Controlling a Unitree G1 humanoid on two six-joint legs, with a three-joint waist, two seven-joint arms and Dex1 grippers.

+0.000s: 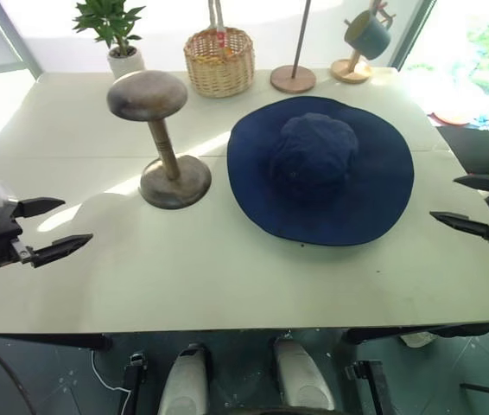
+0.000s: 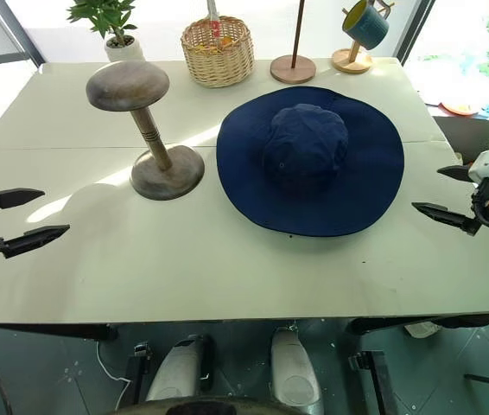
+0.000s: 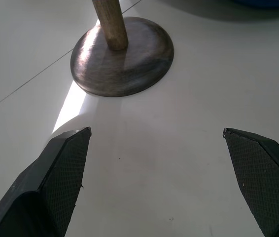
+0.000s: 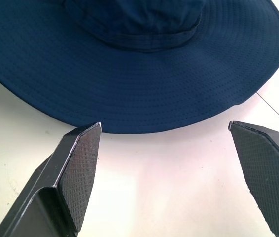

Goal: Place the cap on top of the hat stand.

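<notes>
The cap (image 1: pixel 320 169) lies flat just right of the hat stand (image 1: pixel 160 138); the left gripper (image 1: pixel 53 227) and the right gripper (image 1: pixel 467 204) hover with jaws spread, empty.

A pale cream table (image 1: pixel 227 285) fills the scene, a thin seam running across its top and bright daylight falling over it from the windows (image 1: pixel 46 26) behind. Along its far edge stand a potted plant (image 1: pixel 113 30), a wicker basket (image 1: pixel 219 60), a thin pole on a round base (image 1: pixel 294 76) and a wooden mug tree with a blue mug (image 1: pixel 361 43). Below the near edge lies a dark speckled floor (image 1: pixel 46 380).
</notes>
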